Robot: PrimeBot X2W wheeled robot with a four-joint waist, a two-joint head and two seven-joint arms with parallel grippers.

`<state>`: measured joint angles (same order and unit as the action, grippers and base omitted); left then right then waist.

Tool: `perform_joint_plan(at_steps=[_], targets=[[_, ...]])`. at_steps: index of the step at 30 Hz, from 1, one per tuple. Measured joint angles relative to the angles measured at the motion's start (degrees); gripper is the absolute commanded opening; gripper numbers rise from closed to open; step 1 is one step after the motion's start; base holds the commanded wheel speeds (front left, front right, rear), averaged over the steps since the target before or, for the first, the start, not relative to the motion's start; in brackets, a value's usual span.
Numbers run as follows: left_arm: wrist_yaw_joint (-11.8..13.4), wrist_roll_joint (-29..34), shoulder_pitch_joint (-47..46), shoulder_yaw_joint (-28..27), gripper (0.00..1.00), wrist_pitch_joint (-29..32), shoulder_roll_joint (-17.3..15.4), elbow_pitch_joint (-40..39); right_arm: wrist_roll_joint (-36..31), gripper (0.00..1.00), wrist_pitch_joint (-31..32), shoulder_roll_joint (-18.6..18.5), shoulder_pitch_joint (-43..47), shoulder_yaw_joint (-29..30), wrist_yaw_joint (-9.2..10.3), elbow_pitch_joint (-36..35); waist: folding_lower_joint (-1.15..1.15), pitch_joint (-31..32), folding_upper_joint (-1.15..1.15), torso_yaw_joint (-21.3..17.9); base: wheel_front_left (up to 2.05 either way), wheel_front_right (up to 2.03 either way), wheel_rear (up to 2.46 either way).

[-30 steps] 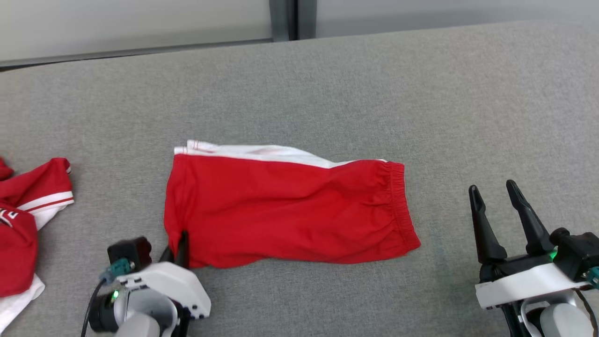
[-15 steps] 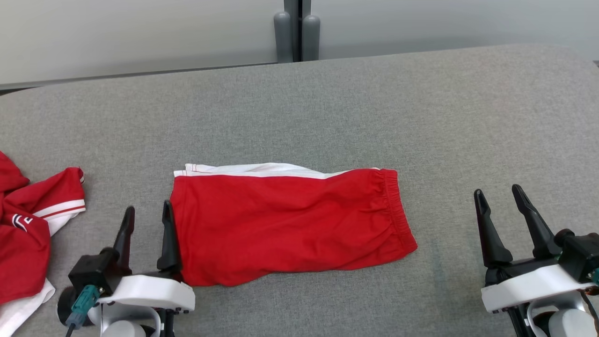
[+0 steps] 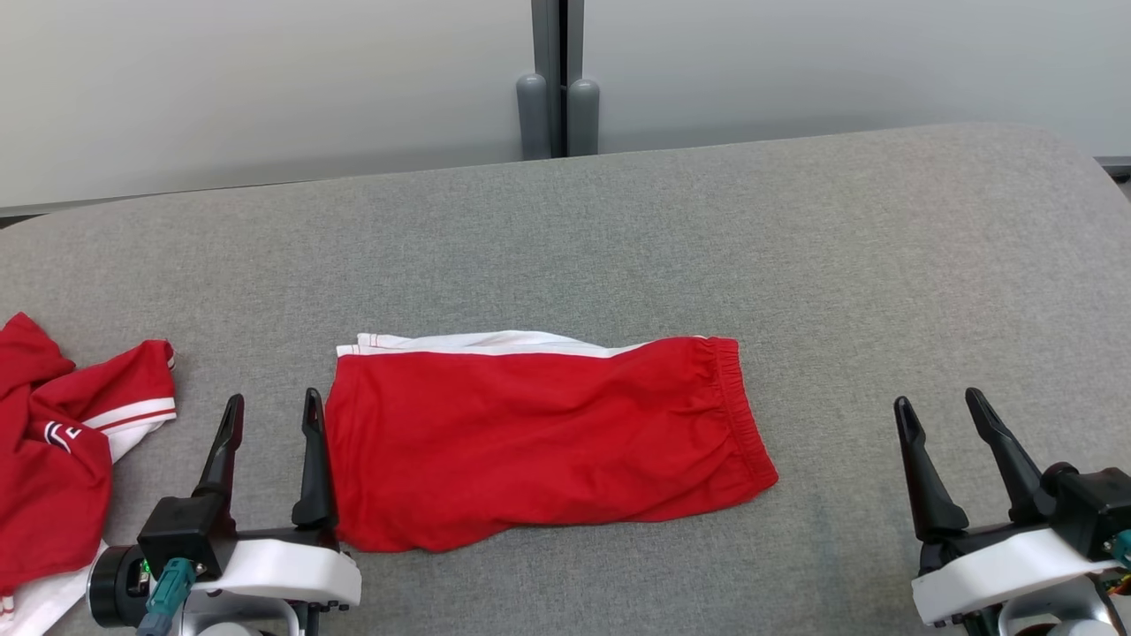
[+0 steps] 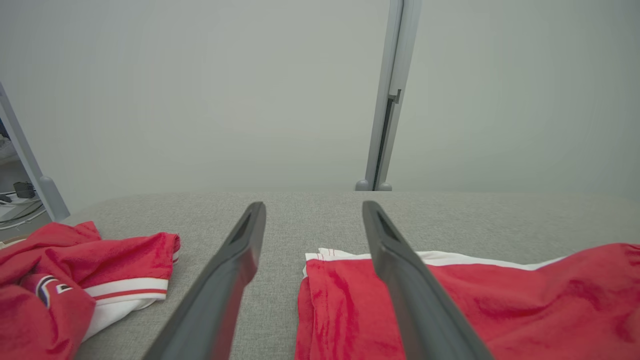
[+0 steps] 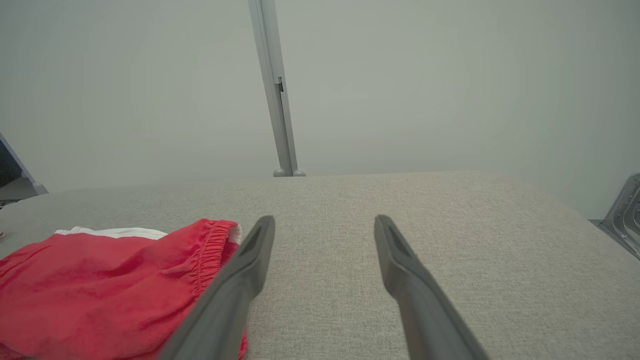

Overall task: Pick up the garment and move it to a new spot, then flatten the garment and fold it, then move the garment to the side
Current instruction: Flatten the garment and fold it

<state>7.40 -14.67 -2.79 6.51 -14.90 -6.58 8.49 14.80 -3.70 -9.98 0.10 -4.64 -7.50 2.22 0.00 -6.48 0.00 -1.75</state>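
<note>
The garment (image 3: pixel 539 442) is a pair of red shorts with a white stripe. It lies folded and fairly flat on the grey table (image 3: pixel 795 247), waistband to the right. My left gripper (image 3: pixel 272 399) stands open just left of its left edge, its right finger close beside the hem and nothing between the fingers. In the left wrist view that gripper (image 4: pixel 314 205) frames the garment's (image 4: pixel 475 300) corner. My right gripper (image 3: pixel 937 400) is open and apart from the waistband, well to the right. The right wrist view shows this gripper (image 5: pixel 325 218) over bare table, the garment (image 5: pixel 100 285) to its left.
A second red and white garment (image 3: pixel 62 450) lies crumpled at the table's left edge, also seen as a crumpled heap (image 4: pixel 75 270) in the left wrist view. A grey post (image 3: pixel 557 97) stands against the wall behind the table. Bare table stretches right of the shorts.
My left gripper has let go of the garment's lower left corner, opened wide and drawn back beside the hem. The head camera has tilted up. The right gripper stays open.
</note>
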Motion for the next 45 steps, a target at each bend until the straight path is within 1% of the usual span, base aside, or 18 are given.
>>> perform_joint_plan(at_steps=[7, 11, 14, 16, 19, 22, 28, 32, 33, 34, 35, 39, 43, 45], targets=[[0.0, 0.0, 0.0, 0.1, 1.00, 0.0, 0.2, 0.1, -0.1, 1.00, 0.4, 0.0, 0.1, 0.3, 0.00, -0.8, 0.00, -0.4, 0.00, 0.4, 0.00, 0.00, 0.00], [0.0, 0.0, -0.3, 0.3, 1.00, -0.1, 0.4, 0.4, -0.1, 1.00, 1.0, -0.2, 0.1, 0.6, 0.00, -0.5, 0.00, -0.9, 0.00, 1.3, 0.00, 0.00, 0.00], [-0.2, 0.0, -2.0, 0.7, 1.00, -0.1, 0.7, 0.4, -0.1, 1.00, 1.8, -0.5, -0.8, -0.5, 0.01, 0.6, 0.00, -1.9, 0.00, 2.5, 0.00, 0.00, 0.00], [-0.3, 0.0, -3.2, 1.1, 1.00, -0.1, 1.2, 0.4, 0.1, 1.00, 2.5, -0.4, -2.2, -2.5, 0.01, 1.6, 0.00, -2.9, 0.00, 3.5, 0.00, 0.00, 0.00], [-0.5, 0.0, -4.8, 1.9, 1.00, -0.1, 1.9, 0.5, 0.7, 1.00, 3.2, -0.3, -5.1, -6.3, 0.00, 4.3, 0.00, -4.5, 0.00, 5.2, 0.00, 0.00, 0.00], [-0.7, 0.3, -6.0, 2.3, 1.00, -0.1, 2.3, 0.6, 1.5, 1.00, 3.9, 0.2, -8.0, -8.7, 0.00, 8.0, 0.00, -6.4, 0.00, 6.7, 0.00, 0.00, 0.00], [-1.1, 0.8, -7.4, 2.7, 1.00, -0.1, 3.0, 1.3, 2.8, 1.00, 4.6, 0.7, -11.5, -7.0, 0.00, 16.9, 0.00, -9.0, 0.00, 9.0, 0.00, 0.00, 0.00], [-1.3, 1.1, -8.1, 2.7, 1.00, -0.1, 3.2, 1.5, 4.7, 1.00, 5.0, 0.9, -13.1, -8.3, 0.00, 19.5, 0.00, -9.8, 0.00, 9.4, 0.00, 0.00, 0.00], [-1.3, 1.1, -8.3, 2.6, 1.00, -0.1, 3.2, 1.5, 5.3, 0.61, 5.2, 0.7, -13.7, -8.8, 0.00, 20.0, 0.00, -9.9, 0.00, 9.4, 0.00, 0.00, 0.00], [-1.3, 1.2, -8.3, 2.5, 1.00, -0.1, 3.3, 1.5, 6.1, 0.37, 5.5, 0.6, -14.3, -9.2, 0.00, 20.5, -0.01, -10.0, 0.00, 9.3, 0.00, 0.00, 0.00], [-1.4, 1.2, -8.3, 2.4, 1.00, -0.1, 3.4, 1.5, 6.9, 0.00, 5.6, 0.3, -14.5, -9.6, 0.00, 20.8, 0.00, -10.0, 0.00, 9.2, 0.00, 0.00, 0.00], [-1.5, 1.5, -8.3, 1.7, 1.00, -0.1, 3.4, 1.5, 8.9, 0.00, 5.7, -0.7, -14.8, -11.5, -0.09, 20.5, 0.00, -10.0, 0.00, 8.5, 0.00, 0.00, 0.00], [-1.6, 2.0, -8.3, 1.1, 1.00, -0.1, 3.5, 1.7, 10.0, 0.00, 5.7, -3.8, -14.1, -11.9, -0.08, 18.9, 0.00, -10.0, 0.00, 7.4, 0.00, 0.00, 0.00], [-1.7, 2.1, -8.3, 0.9, 1.00, -0.1, 3.5, 1.7, 10.5, 0.00, 6.0, -5.7, -13.3, -11.1, -0.08, 18.0, 0.00, -9.9, 0.00, 6.8, 0.00, 0.00, 0.00]])
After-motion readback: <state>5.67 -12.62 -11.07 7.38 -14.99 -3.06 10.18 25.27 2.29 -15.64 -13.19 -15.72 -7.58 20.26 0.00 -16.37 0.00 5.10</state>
